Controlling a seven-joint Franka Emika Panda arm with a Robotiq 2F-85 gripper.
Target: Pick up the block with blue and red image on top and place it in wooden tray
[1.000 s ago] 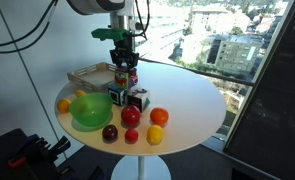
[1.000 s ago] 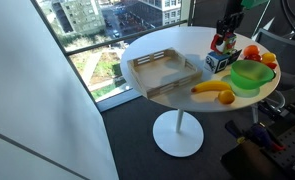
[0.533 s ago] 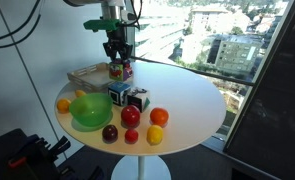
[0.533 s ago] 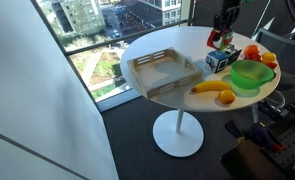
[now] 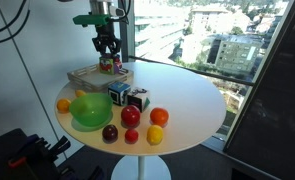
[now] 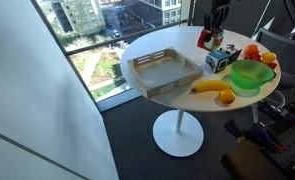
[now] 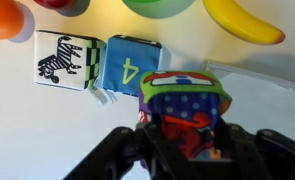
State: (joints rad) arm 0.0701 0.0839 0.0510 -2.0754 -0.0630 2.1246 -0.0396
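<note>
My gripper is shut on the block, a small cube with a red-and-blue picture, and holds it in the air. It also shows in an exterior view and fills the lower middle of the wrist view between the black fingers. The wooden tray is a shallow light-wood rectangle at the table's far side. In an exterior view it lies at the table's left part. The held block hangs above the table near the tray's edge, beside the two black-and-white cubes.
A bright-green bowl sits near the table's front, with toy fruits beside it and a banana and orange nearby. The two black-and-white cubes show at the upper left in the wrist view. The round white table stands by a large window.
My gripper has lifted the block higher and carried it away from the two cubes toward the tray side of the table.
</note>
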